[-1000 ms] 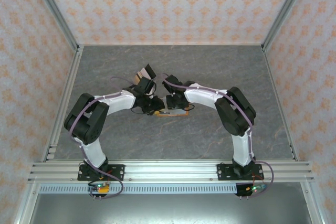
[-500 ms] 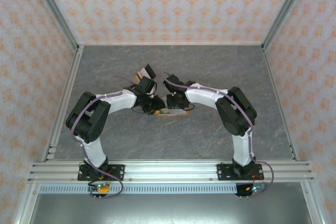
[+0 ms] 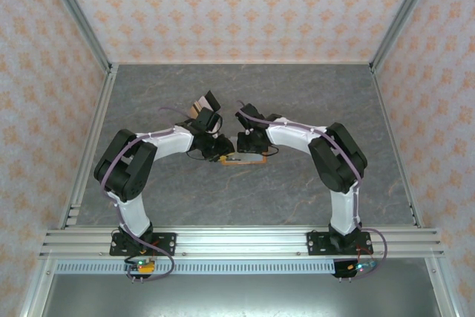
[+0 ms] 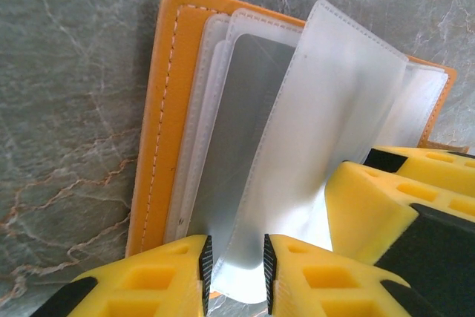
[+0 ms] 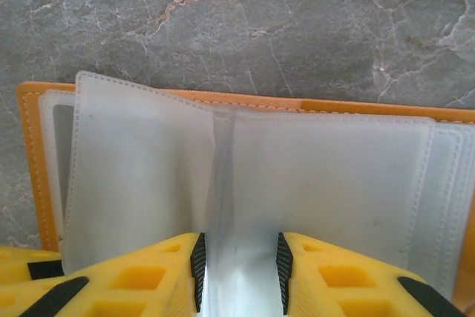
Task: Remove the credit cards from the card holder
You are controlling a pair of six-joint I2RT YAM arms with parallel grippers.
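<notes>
The right gripper (image 5: 237, 265), like the left gripper (image 4: 234, 269), pinches narrowly on clear sleeves (image 5: 334, 176) of the card holder (image 4: 159, 94), so opposing pulls could tear them.

Lab robot booth: aluminium rails (image 3: 237, 243), wallpapered panels (image 3: 237, 5), stone-look tabletop (image 3: 312, 94).
</notes>
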